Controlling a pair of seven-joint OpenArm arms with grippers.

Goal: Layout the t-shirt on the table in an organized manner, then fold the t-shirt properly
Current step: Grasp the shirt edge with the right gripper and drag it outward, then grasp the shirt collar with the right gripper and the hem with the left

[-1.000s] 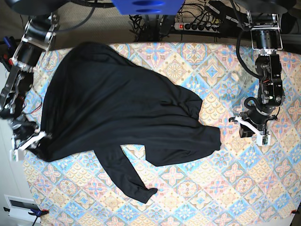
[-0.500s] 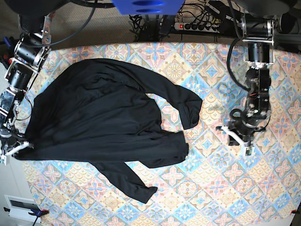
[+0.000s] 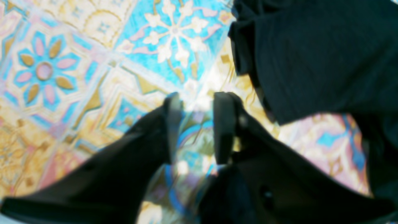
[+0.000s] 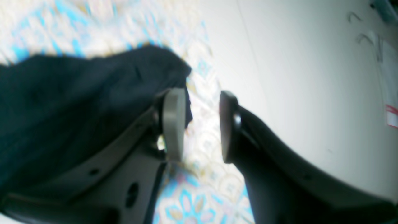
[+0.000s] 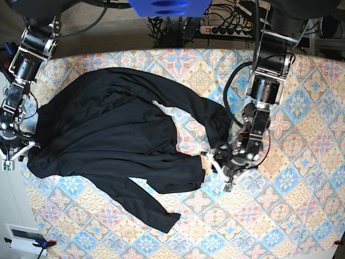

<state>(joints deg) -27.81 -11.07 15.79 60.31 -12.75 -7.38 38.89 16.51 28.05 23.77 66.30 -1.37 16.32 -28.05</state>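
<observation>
Base view: black t-shirt (image 5: 116, 137) spread rumpled across the left and middle of the table (image 5: 302, 194), one sleeve trailing toward the near edge. Right gripper (image 5: 12, 156) at the shirt's left edge, left gripper (image 5: 218, 167) at its right edge; jaw gaps too small to judge here.

Left wrist view: left gripper (image 3: 194, 126) parted, nothing between the fingers (image 3: 224, 124), patterned cloth showing through; shirt fabric (image 3: 311, 56) just beside, untouched.

Right wrist view: right gripper (image 4: 199, 124) parted and empty, shirt hem (image 4: 93, 102) lying behind the pale finger (image 4: 174, 124), contact unclear; table edge and pale floor (image 4: 311, 93) alongside.
</observation>
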